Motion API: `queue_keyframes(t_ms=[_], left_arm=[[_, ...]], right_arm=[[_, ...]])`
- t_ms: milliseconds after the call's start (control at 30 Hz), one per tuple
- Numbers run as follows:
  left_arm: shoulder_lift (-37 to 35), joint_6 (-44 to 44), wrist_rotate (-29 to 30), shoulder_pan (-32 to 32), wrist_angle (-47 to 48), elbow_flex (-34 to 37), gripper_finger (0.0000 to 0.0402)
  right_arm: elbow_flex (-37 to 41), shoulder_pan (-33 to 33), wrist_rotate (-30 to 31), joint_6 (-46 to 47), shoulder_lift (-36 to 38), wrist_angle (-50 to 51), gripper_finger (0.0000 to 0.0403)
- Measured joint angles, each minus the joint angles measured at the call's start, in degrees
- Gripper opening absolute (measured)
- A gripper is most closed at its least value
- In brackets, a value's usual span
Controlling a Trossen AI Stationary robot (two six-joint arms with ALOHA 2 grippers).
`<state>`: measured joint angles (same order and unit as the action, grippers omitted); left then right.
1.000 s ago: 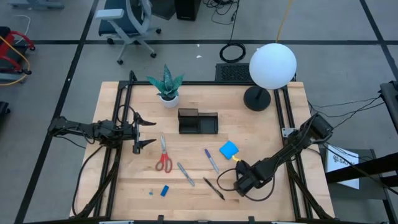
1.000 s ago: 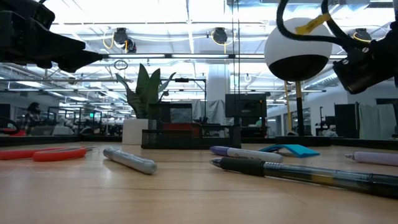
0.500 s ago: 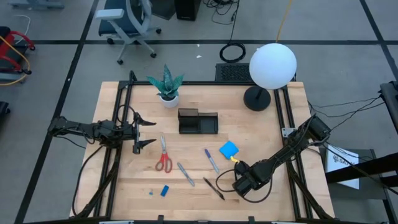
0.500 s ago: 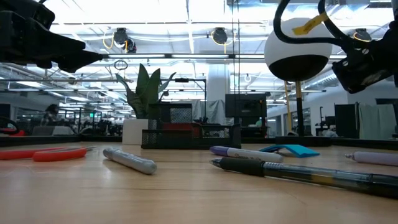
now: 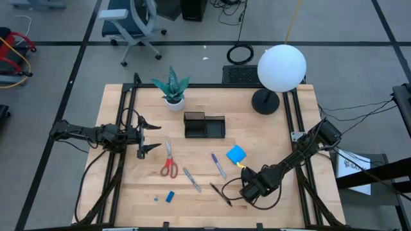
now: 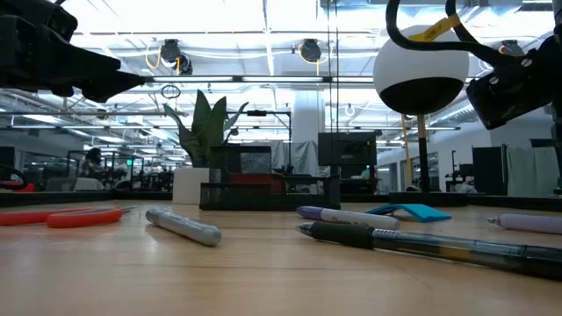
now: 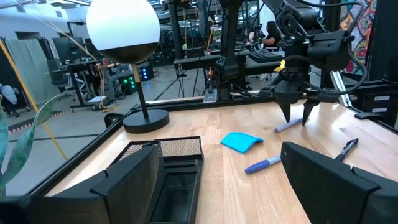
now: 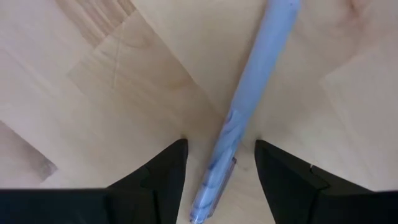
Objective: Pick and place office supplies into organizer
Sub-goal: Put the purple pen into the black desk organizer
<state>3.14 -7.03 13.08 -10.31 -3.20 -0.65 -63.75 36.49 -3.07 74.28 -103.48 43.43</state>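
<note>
My right gripper (image 8: 217,155) is open and points down near the table's near right. Its fingers stand on either side of a pale grey-blue pen (image 8: 249,99) lying flat on the wood, and gaps show on both sides. The left wrist view shows that gripper (image 7: 296,117) above the pen (image 7: 289,126). My left gripper (image 5: 154,136) is open and hovers at the table's left. Lying flat are red-handled scissors (image 5: 169,160), a grey pen (image 5: 191,179), a black pen (image 5: 220,193), a purple pen (image 5: 218,165), a blue notepad (image 5: 236,153) and a blue block (image 5: 170,196). The black organizer (image 5: 204,125) stands mid-table.
A potted plant (image 5: 172,90) stands at the far edge, left of the organizer. A lamp with a white globe (image 5: 281,67) and a round black base (image 5: 264,101) stands at the far right corner. Bare wood lies between the organizer and the pens.
My right gripper has edged a little toward the table's left over the pale pen. Nothing on the table has moved.
</note>
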Motion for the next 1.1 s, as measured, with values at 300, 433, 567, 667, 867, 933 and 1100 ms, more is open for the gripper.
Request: queue_keyframes(t_ms=[300, 433, 567, 667, 867, 933, 1100], left_arm=[[0.01, -0.01, 0.00, -0.01, 0.00, 0.00, 0.0347], [0.02, -0.02, 0.00, -0.02, 0.00, -0.02, 0.0347], [0.00, -0.02, 0.00, -0.01, 0.00, 0.00, 0.0347], [0.02, -0.02, 0.00, -0.02, 0.00, 0.00, 0.0347], [0.01, 0.00, 0.00, 0.00, 0.00, -0.01, 0.0347], [0.00, -0.01, 0.00, -0.01, 0.00, 0.00, 0.0347], [0.00, -0.02, 0.00, -0.01, 0.00, 0.00, 0.0347]], right_arm=[[0.00, -0.09, 0.05, -0.41, 0.02, -0.50, 0.0187], [0.00, -0.13, 0.43, 0.01, 0.04, -0.32, 0.0187], [0.00, -0.11, 1.25, 0.11, 0.04, -0.68, 0.0187], [0.00, -0.11, 1.44, 1.44, 0.04, -0.70, 0.0187], [-0.07, -0.11, 1.53, 2.29, 0.04, -0.35, 0.0187], [-0.07, -0.11, 1.55, 2.46, 0.04, -0.32, 0.0187], [-0.07, -0.11, 1.50, 3.30, 0.04, -0.29, 0.0187]])
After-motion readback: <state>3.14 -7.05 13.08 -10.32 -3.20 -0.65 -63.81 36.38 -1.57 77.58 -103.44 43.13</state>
